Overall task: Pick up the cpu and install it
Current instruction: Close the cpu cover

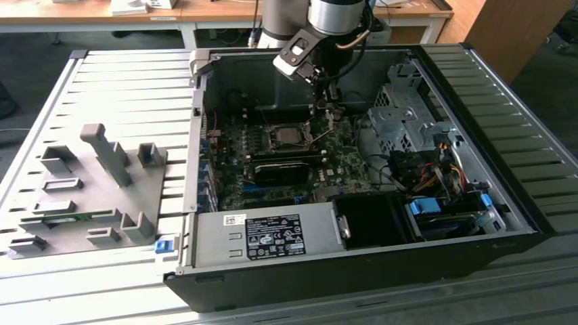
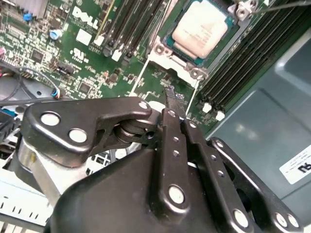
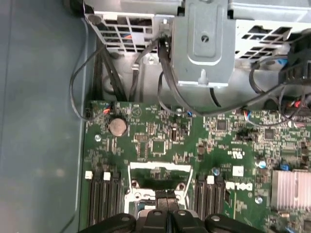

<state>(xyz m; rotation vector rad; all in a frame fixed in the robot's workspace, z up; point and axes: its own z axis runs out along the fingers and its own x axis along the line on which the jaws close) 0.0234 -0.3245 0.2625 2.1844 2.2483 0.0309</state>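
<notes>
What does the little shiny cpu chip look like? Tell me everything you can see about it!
The cpu is a small flat square with a pale, smooth, silvery metal top and rounded corners. In the second wrist view it lies flat in the metal-framed socket on the green motherboard. The frame hugs its edges, and dark memory slots run along either side. Nothing holds it: the pincer hangs shut a little way off, not touching it.

Bright even light; computer case (image 1: 361, 267) interior shadowed; cpu (image 2: 201, 29) washed out by glare.
</notes>
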